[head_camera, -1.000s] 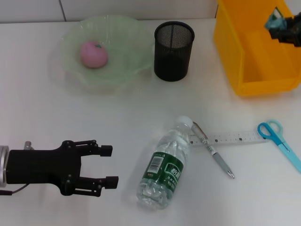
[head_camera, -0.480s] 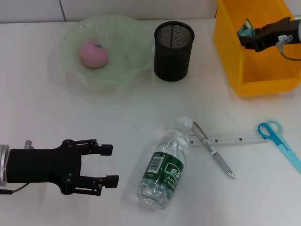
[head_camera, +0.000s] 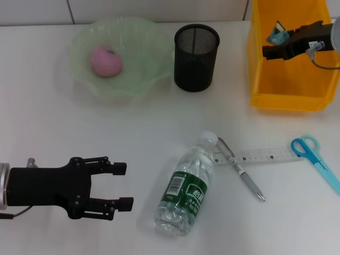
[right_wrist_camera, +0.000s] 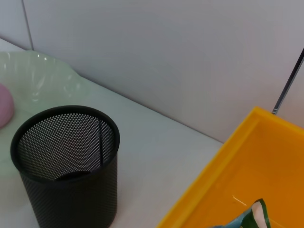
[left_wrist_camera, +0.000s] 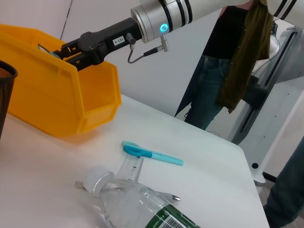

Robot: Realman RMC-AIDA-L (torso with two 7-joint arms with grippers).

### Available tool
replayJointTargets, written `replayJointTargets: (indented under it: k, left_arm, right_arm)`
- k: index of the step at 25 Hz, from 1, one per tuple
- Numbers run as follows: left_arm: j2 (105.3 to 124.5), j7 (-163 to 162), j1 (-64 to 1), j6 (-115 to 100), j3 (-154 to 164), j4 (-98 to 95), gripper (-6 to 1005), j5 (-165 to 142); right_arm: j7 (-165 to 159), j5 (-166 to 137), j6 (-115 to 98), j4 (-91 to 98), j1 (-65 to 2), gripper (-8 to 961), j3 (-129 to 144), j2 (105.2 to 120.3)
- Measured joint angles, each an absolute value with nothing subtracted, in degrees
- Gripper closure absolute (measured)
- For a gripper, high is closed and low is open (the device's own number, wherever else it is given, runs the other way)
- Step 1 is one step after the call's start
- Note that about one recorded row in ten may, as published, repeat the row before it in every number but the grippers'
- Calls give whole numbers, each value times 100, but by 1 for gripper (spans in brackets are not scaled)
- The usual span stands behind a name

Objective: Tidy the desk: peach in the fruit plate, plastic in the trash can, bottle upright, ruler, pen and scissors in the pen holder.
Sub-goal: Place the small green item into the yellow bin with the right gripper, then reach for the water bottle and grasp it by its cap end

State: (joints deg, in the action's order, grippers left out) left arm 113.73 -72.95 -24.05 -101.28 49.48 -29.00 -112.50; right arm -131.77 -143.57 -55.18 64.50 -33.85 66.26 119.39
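My right gripper [head_camera: 273, 44] is over the yellow trash can [head_camera: 287, 100], opening to let go of a teal piece of plastic [head_camera: 276, 35]; the plastic [right_wrist_camera: 249, 216] also shows in the right wrist view. The peach [head_camera: 105, 61] lies in the green fruit plate [head_camera: 146, 79]. The black mesh pen holder [head_camera: 196, 50] stands beside it. The bottle [head_camera: 186, 186] lies on its side, cap touching the pen [head_camera: 241, 172], which crosses the ruler [head_camera: 265, 155]. Blue scissors [head_camera: 316, 159] lie at the right edge. My left gripper [head_camera: 123, 185] rests open at the front left, apart from the bottle.
The white table's right edge is just beyond the scissors [left_wrist_camera: 152, 153]. A person [left_wrist_camera: 232, 71] and a grey stand are past that edge in the left wrist view. A wall runs behind the plate and pen holder [right_wrist_camera: 66, 161].
My right gripper carried the plastic leftward and lower into the trash can. The trash can turned, its near end swinging to the left. The left arm has not moved.
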Motion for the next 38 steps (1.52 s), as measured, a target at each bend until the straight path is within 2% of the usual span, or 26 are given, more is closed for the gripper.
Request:
replayJointTargets:
  k: [22,38]
  left_arm:
    - [11364,-7336,-2441,-10134,4984,-2900,176,-11250]
    - [11370,-7344,-2478,-10112,4974,-2900,178,-11255]
  right_arm:
    - [-13222,-14097,-5082,7528,-2372,240,6580,11934]
    - [-13119,-13634,-4745,7831,-1952,241,6623,11930]
